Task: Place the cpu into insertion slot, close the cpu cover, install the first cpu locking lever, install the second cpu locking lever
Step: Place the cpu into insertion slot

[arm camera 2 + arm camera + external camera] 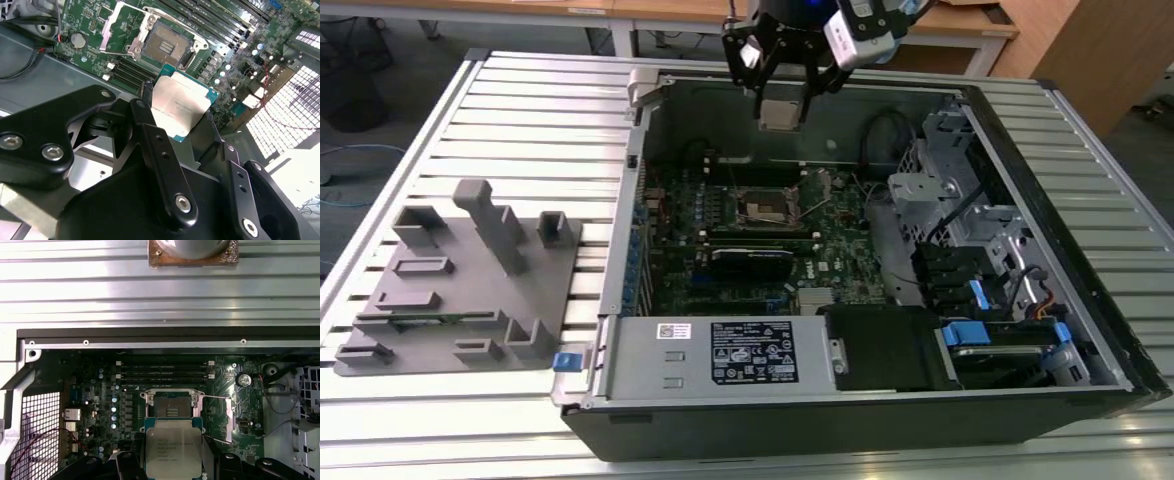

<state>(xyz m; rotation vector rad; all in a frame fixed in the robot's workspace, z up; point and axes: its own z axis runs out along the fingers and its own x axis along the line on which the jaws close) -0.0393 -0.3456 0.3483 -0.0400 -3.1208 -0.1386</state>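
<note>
1. Fingers (pixel 148 120) of your black gripper (pixel 783 103) are clamped on the cpu (pixel 180 106), a small flat square chip with a dull silvery metal lid on a green-edged base, and pinch it by two opposite edges.
2. You have the chip in the air with nothing under it. In the exterior view it hangs over the open grey computer case (pixel 630 230), close to the case edge farthest from that camera.
3. The insertion slot (pixel 172 408) — a dark square socket in a silvery frame — lies bare near the middle of the green motherboard (pixel 87 17), well apart from the chip. The cpu cover (pixel 229 420), a thin silvery frame plate, is swung open at one side of the socket.
4. Judge the chip as light, thin and stiff. Its smooth lid looks slippery, so the rim of the base is the place to hold it — as you do now. Its underside and the socket's contacts are probably delicate, so a tilt or a scrape could damage them.
</note>
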